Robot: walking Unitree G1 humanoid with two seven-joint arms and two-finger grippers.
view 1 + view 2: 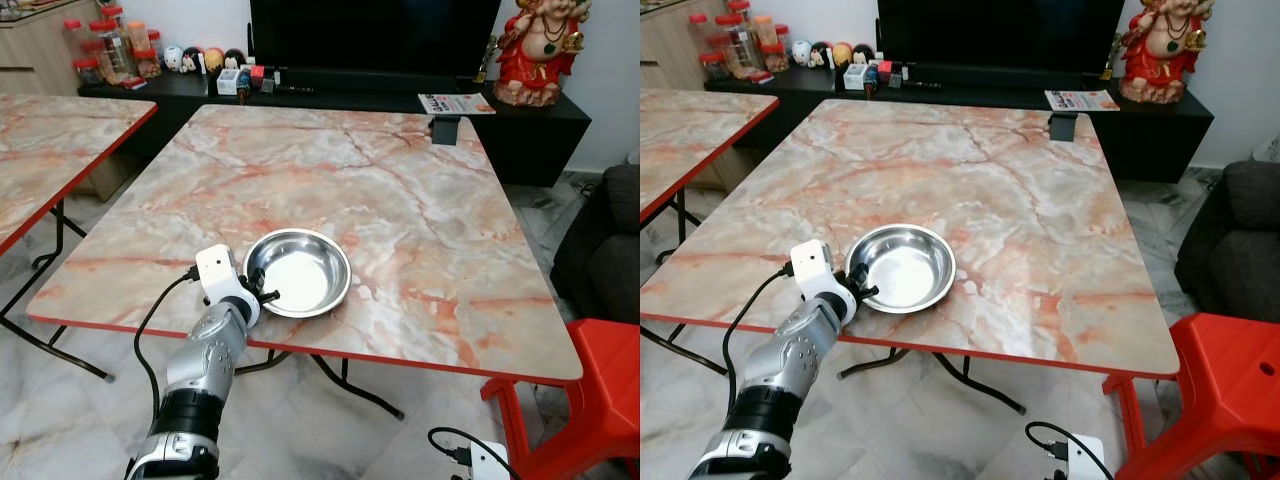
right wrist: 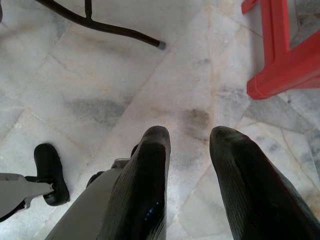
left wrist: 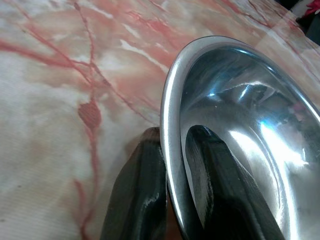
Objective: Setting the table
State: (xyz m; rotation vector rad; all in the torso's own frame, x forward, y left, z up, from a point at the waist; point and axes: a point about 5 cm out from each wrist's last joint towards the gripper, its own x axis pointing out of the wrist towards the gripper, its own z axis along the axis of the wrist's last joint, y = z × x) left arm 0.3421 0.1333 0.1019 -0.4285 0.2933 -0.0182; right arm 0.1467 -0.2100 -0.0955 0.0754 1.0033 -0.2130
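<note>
so the steel bowl is down on the marble surface near its front edge, left tool pinched on the rim, one finger inside, one outside. right tool hangs slightly parted over the floor, empty. looks like just one dish laid, plenty left.

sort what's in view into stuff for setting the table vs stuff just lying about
For the job:
- steel bowl, rim pinched by the left gripper
- marble-top table

Lying about:
- red stool
- red figurine
- jars
- leaflet
- second table
- right gripper, idle above the floor
</note>
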